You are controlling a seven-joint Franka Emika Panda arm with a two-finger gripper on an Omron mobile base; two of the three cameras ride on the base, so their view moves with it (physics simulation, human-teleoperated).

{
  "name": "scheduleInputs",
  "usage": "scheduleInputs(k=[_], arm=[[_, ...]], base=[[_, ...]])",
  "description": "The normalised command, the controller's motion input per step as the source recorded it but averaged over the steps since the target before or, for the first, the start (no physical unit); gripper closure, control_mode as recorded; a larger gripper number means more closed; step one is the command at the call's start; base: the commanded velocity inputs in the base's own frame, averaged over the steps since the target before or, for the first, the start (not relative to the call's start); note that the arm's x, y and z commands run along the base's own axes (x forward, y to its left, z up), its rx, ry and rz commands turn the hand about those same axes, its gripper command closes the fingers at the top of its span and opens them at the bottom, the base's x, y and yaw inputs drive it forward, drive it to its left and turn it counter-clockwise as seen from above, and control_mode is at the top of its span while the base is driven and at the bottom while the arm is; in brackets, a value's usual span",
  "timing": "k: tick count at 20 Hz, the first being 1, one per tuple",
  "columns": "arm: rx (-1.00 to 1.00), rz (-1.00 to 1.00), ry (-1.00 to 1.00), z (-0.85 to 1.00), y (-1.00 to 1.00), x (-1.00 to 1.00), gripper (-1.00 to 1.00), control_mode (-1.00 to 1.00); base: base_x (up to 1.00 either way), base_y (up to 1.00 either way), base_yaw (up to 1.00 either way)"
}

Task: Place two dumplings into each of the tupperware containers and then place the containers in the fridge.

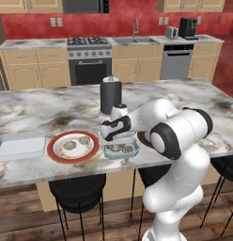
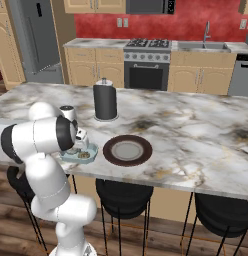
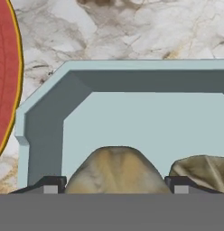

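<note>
Claw closed, fingers gripping dumpling inside light blue tupperware on bench. Second dumpling beside it. Two more on red-rimmed plate.

Glossy white rounded arm w/ dark joints.

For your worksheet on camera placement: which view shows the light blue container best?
The hand view: the light blue container sits close up, its wall and floor plain, two dumplings inside. The left base view shows it small, partly behind the arm; the right base view likewise.
</note>
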Motion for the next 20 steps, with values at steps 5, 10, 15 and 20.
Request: scheduleInputs(k=[5, 10, 15, 20], arm=[[0.0, 0.0, 0.0, -0.05, 0.0, 0.16, -1.0, -1.0], [0.0, 0.0, 0.0, 0.0, 0.0, 0.05, -1.0, -1.0], [0.0, -0.01, 0.0, 0.11, -0.01, -0.02, -1.0, -1.0], [0.03, -0.1, 0.0, 0.48, -0.19, -0.31, -1.0, -1.0]], base=[[0.0, 0.0, 0.0], [0.0, 0.0, 0.0], [0.0, 0.0, 0.0], [0.0, 0.0, 0.0]])
